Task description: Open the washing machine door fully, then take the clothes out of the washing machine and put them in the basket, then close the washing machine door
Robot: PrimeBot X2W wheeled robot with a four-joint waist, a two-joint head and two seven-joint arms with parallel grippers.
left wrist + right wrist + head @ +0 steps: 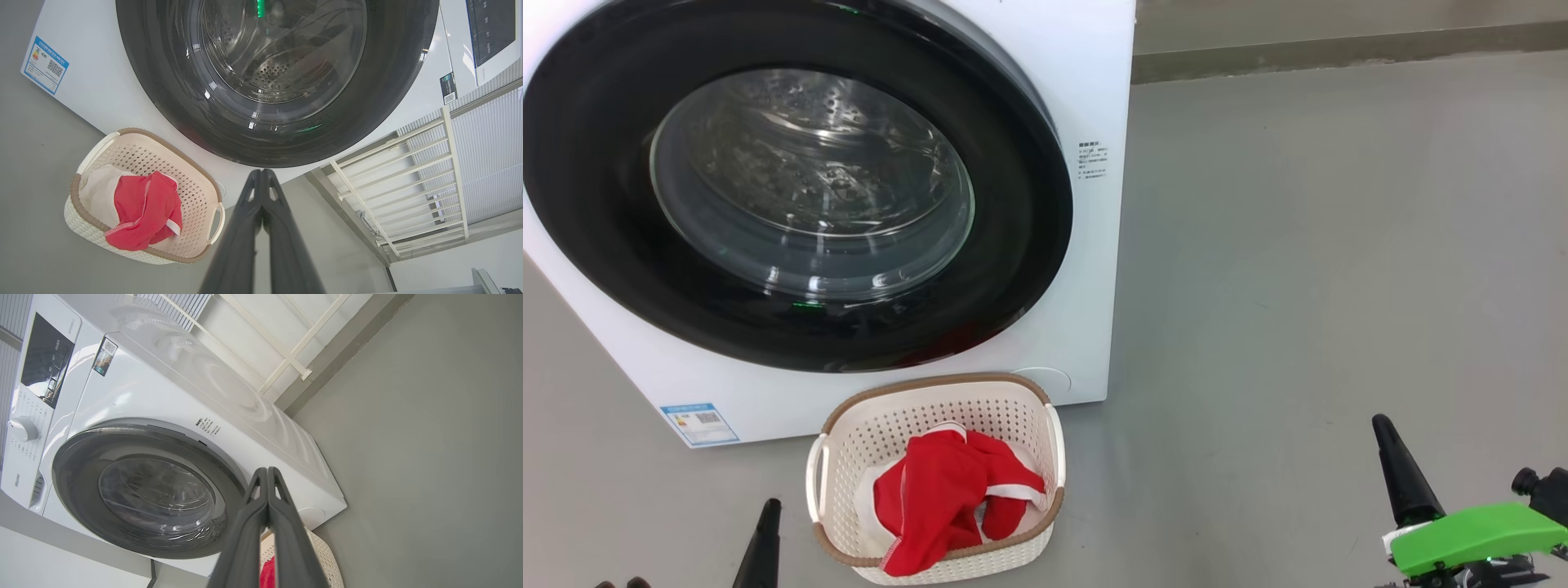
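- The washing machine [1086, 359] is standing on the grey floor [1298, 286]. The steel drum [282, 73] behind the glass is looking bare, so I am thinking the taking-out job is done.
- The washing machine door [1021, 245] is lying flat against the front of the machine, so it is looking shut. That is the last of the 3 jobs, and I am thinking it is done too. I cannot tell if the door is clicked tight.
- The basket [931, 382] is sitting on the floor just in front of the machine, below the door.
- The clothes [939, 490] are lying inside the basket, red with white trim. 1 red bit is hanging over the near rim.
- The left pincer [261, 173] is hanging in front of the door, apart from it. Its 2 fingers are pressing together and holding nothing.
- The right pincer [267, 471] is hanging off to the right of the basket. Its 2 fingers are pressing together too, and it is holding nothing.
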